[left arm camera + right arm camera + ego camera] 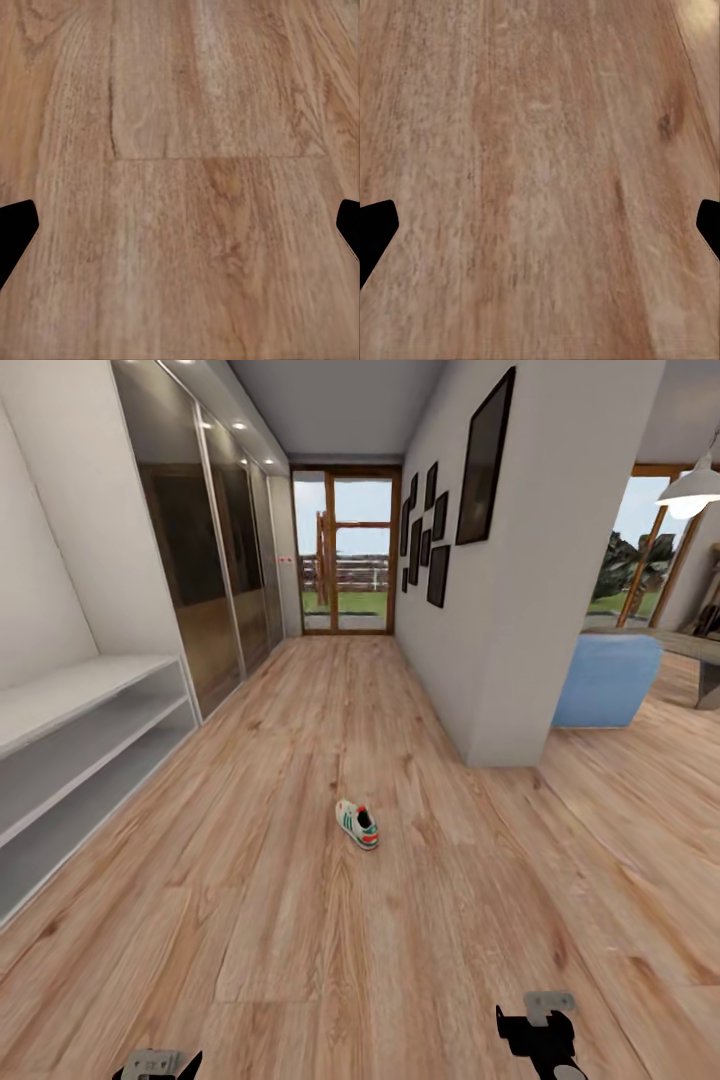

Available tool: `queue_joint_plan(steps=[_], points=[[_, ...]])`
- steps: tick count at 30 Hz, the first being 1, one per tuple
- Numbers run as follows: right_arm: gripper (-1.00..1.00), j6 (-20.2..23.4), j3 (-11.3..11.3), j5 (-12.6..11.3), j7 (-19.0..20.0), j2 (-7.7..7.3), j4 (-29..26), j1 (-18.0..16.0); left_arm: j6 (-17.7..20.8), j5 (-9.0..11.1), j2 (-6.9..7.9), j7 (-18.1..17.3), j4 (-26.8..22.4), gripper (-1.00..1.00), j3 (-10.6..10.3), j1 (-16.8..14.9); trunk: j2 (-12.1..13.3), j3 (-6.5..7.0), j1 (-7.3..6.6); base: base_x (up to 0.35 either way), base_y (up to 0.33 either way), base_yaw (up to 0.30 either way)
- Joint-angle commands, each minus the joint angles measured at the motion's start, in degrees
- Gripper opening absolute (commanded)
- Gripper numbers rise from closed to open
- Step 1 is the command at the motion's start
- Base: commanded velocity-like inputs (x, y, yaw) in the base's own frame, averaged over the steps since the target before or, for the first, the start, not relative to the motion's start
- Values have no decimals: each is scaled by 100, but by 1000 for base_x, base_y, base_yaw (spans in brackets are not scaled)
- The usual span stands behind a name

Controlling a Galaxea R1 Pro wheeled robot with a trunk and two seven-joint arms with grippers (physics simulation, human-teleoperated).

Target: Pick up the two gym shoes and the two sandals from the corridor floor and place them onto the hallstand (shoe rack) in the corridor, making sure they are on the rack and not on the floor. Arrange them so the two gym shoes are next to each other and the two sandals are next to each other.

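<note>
The corridor floor [300,920] stretches ahead. One white two-shelf rack [80,760] stands along its left side. One gym shoe [357,824] lies mid-floor, well apart from it. Both the left gripper [180,232] and right gripper [540,232] are spread wide, holding nothing.

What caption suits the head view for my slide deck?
One gym shoe lies alone on the corridor floor, white shoe rack at left.

Bright, even daylight from the glass door [345,550]; wide-angle stretch at edges, wrist views softly blurred.
</note>
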Motion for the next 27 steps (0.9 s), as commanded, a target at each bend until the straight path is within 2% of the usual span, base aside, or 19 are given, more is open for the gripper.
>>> queue_joint_plan(steps=[1,21,27], points=[[100,-10,21,22,-33,0,5,-3,7,60,0,-58,6,100,16,-3,-2,-5,2,339,0,0],[100,-10,21,22,-33,0,3,-3,4,60,0,-58,6,100,16,-3,-2,-5,2,339,0,0],[100,-10,21,22,-32,0,3,-3,3,60,0,-58,6,100,16,-3,-2,-5,2,339,-9,94]])
